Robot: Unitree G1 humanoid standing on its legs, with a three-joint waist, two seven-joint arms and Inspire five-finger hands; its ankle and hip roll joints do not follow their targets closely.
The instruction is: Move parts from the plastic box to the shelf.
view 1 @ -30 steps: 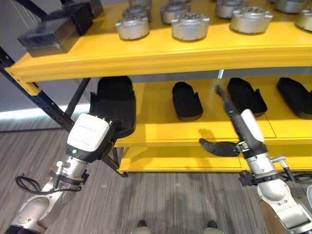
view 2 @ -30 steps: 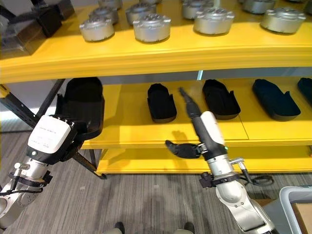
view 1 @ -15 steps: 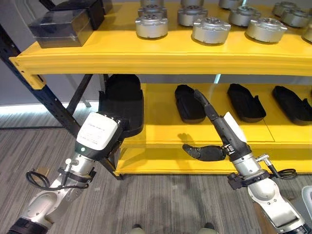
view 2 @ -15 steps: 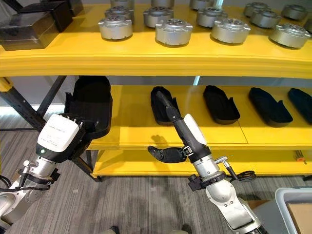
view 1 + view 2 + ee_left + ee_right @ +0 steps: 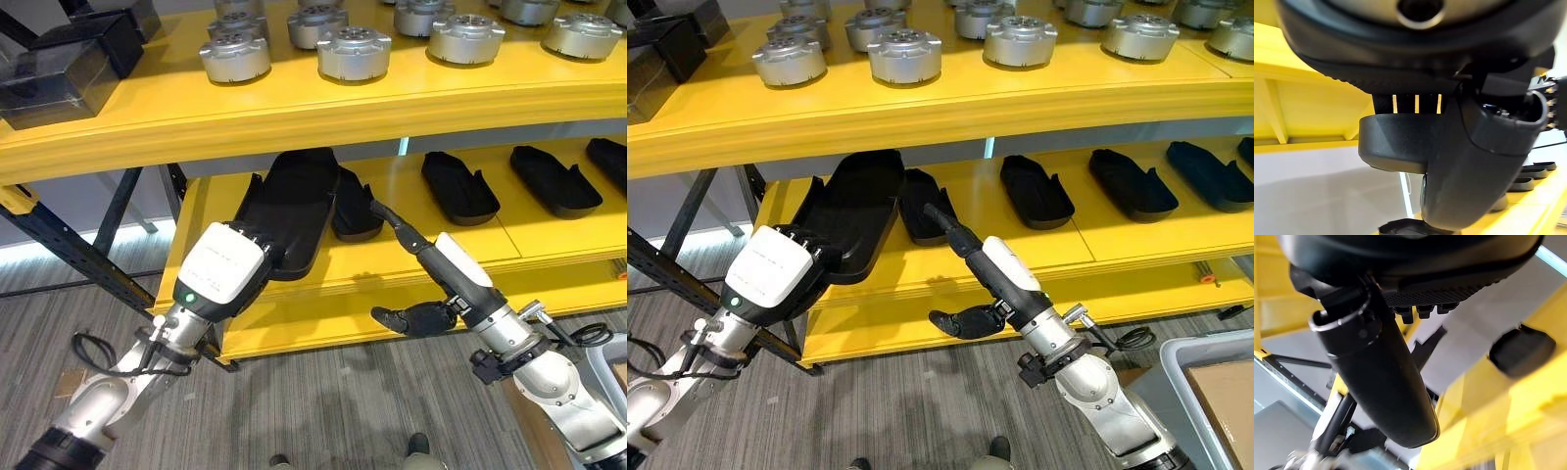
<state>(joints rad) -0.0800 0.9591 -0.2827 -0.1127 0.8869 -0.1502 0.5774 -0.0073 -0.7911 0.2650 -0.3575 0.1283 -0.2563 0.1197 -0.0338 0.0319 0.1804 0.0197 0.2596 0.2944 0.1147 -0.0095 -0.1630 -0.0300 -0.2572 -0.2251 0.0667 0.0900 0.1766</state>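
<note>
My left hand (image 5: 223, 279) is shut on the near rim of a long black shoe-shaped part (image 5: 292, 208). It holds the part tilted over the left end of the yellow middle shelf (image 5: 549, 235), overlapping a like part (image 5: 355, 208) that lies there. In the left wrist view the thumb (image 5: 1474, 166) presses the part's rim (image 5: 1396, 142). My right hand (image 5: 458, 282) reaches towards the shelf with fingers straight and thumb spread, its fingertips beside that lying part. Several more black parts (image 5: 458, 188) lie along the shelf.
Silver round parts (image 5: 353, 51) stand in rows on the upper yellow shelf, with dark boxes (image 5: 59, 69) at its left end. A black slanted brace (image 5: 69, 255) runs beside the shelf's left edge. A grey plastic box (image 5: 1176, 354) holding brown cardboard is at the lower right.
The camera has shifted. My left hand has carried the black part rightwards until it overlaps the neighbouring part. My right hand has dropped lower and nearer that neighbour.
</note>
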